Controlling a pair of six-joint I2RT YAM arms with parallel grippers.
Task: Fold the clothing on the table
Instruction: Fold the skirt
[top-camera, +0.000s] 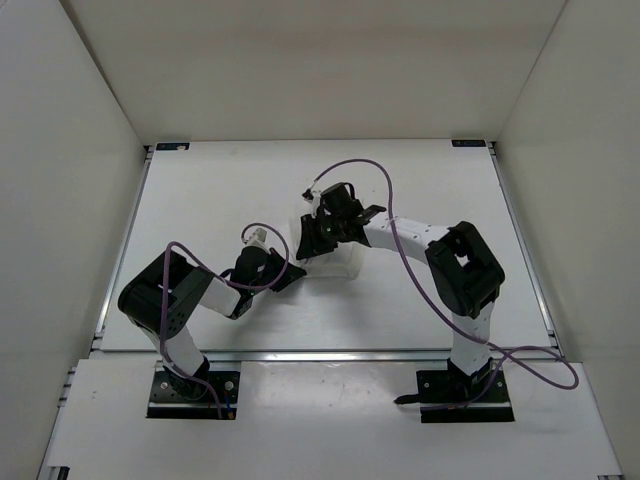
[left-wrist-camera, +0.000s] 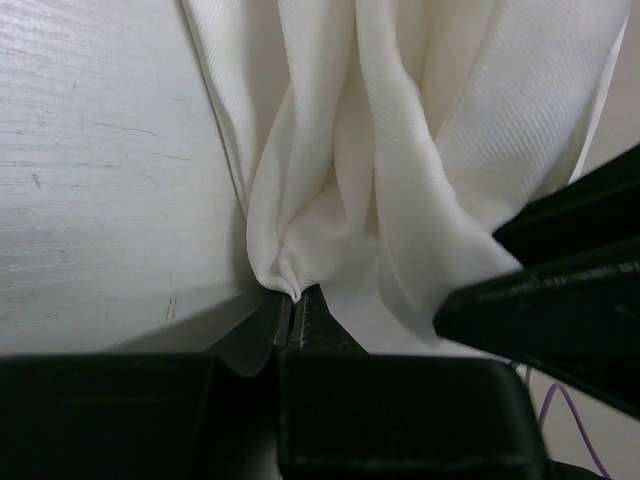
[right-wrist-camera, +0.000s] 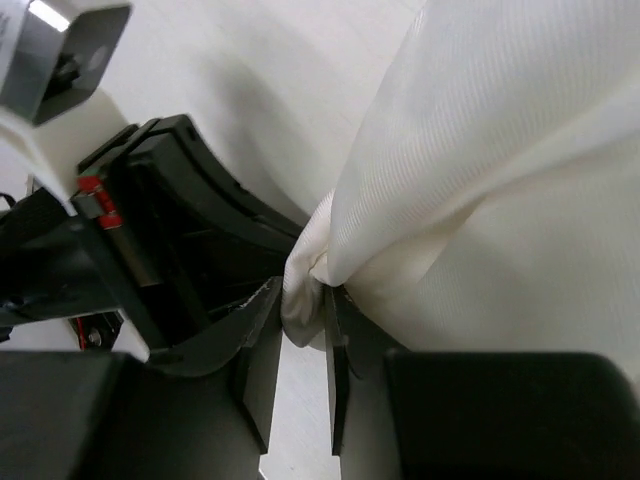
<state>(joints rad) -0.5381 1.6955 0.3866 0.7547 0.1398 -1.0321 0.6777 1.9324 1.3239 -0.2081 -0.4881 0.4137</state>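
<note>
Clothing (left-wrist-camera: 400, 150) is clenched in the left gripper (left-wrist-camera: 293, 315), a fold nipped at its tips and the cloth fanning away toward 12 o'clock. The right gripper (right-wrist-camera: 303, 330) grasps another bunch between narrowly parted jaws. From above, right sits close at 1 o'clock of left. The gathered cloth lies between them, mid table (top-camera: 200, 200), its long axis unclear.

Robotics lab test cell, not a home or shop. Bare white tabletop (top-camera: 220, 190) with thin metal edge rails (top-camera: 320, 353) and black corner brackets (top-camera: 172, 146), boxed in by blank white walls (top-camera: 60, 150). Left arm (top-camera: 165, 300) and right arm (top-camera: 465, 270) bolted on black base plates (top-camera: 195, 393) at the near edge, purple cables (top-camera: 372, 163) looping off them, a camera on each wrist.
</note>
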